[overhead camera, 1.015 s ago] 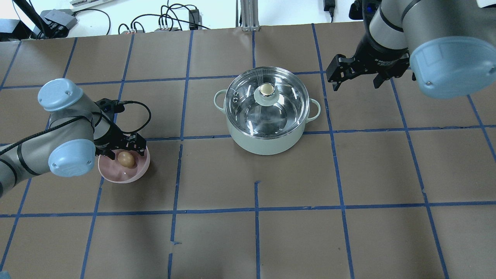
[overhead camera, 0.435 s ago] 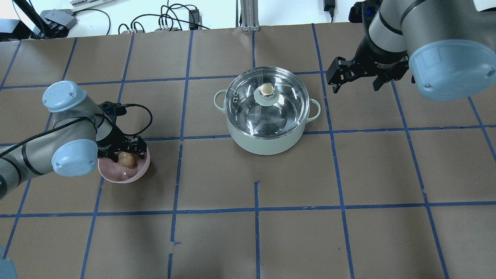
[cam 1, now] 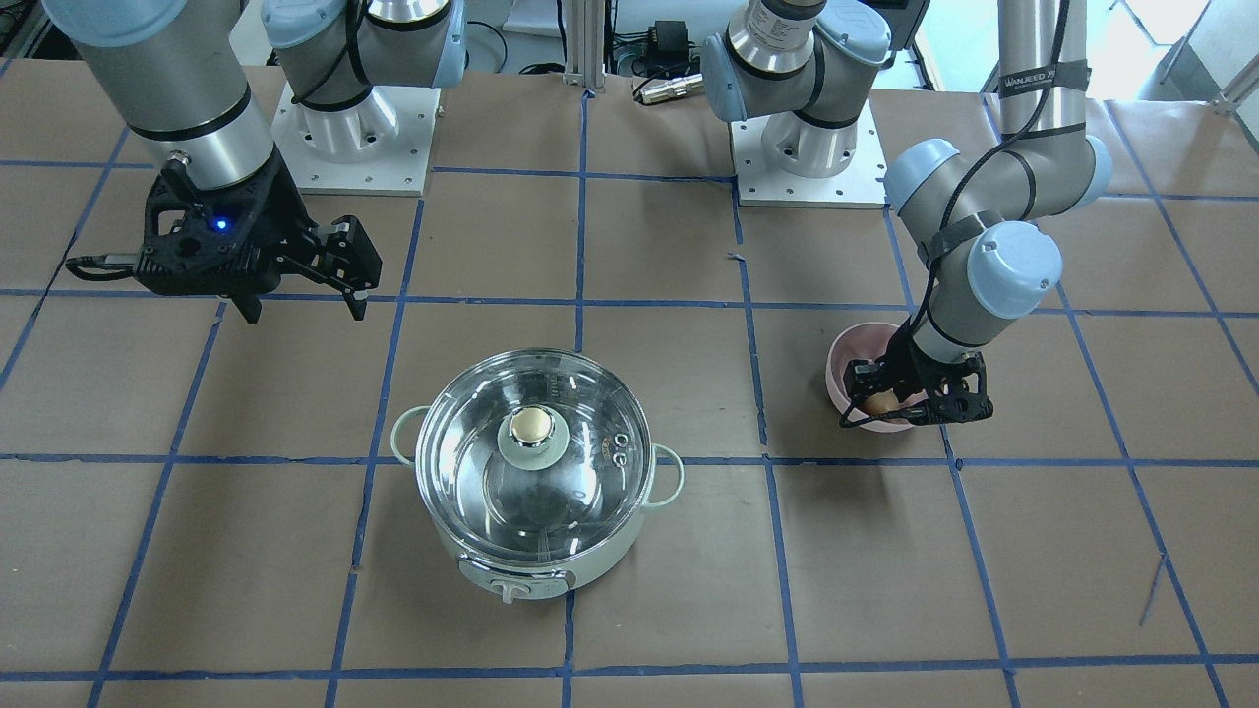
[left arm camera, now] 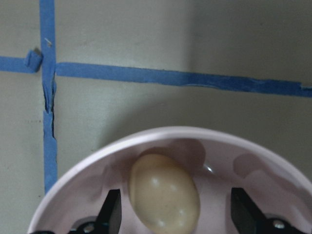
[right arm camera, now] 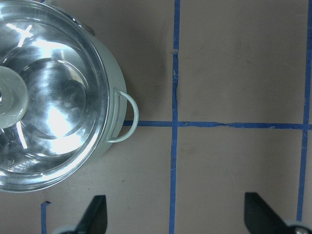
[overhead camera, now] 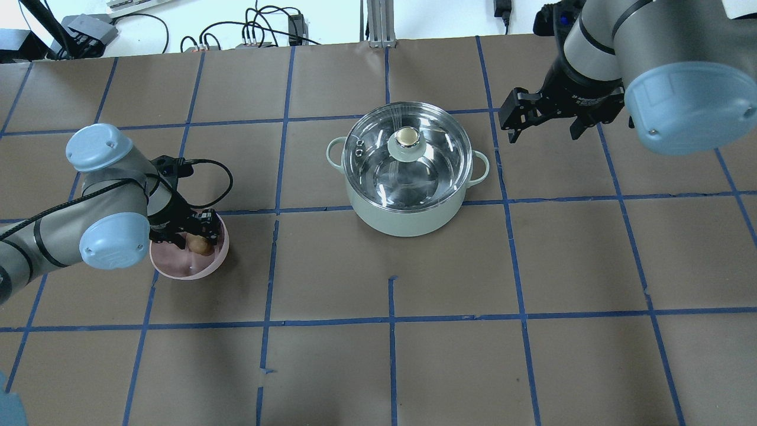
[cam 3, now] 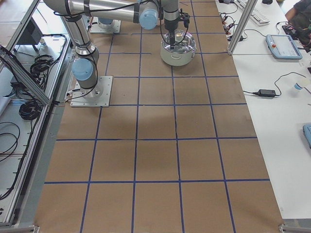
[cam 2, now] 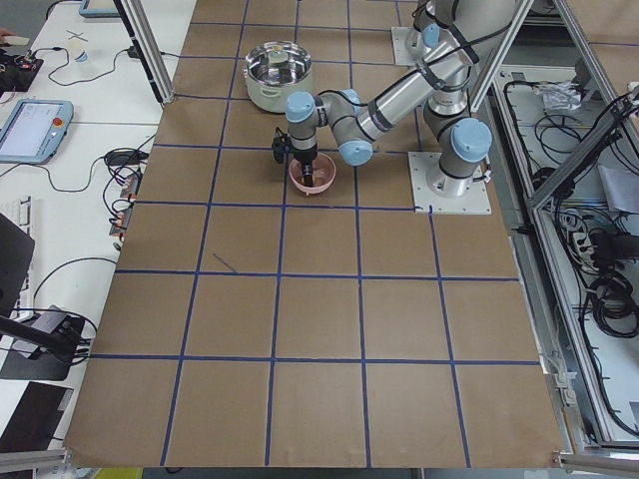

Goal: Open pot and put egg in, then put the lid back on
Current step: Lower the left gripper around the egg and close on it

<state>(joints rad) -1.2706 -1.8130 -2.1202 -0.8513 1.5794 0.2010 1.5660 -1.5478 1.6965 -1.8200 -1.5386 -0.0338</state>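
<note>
The egg [left arm camera: 164, 192] lies in the pink bowl [left arm camera: 146, 139], the left gripper [left arm camera: 176, 210] straddling it, jaws wide, seemingly poised to pinch. The pot [overhead camera: 408, 219] sits well apart, lid [overhead camera: 378, 148] on. The right gripper [right arm camera: 178, 214] hovers beside it, jaws wide too, probably meant for the lid.

Left arm [overhead camera: 53, 223] and right arm [overhead camera: 641, 23] alike — silver-grey tubes, pale-blue joint caps [overhead camera: 112, 239], white bolted base plates [cam 1: 811, 177]. Left tool [overhead camera: 188, 236], right tool [cam 1: 303, 310] black; blue light [cam 1: 221, 224] on the right one. Black cable [overhead camera: 220, 171] runs along left arm.
</note>
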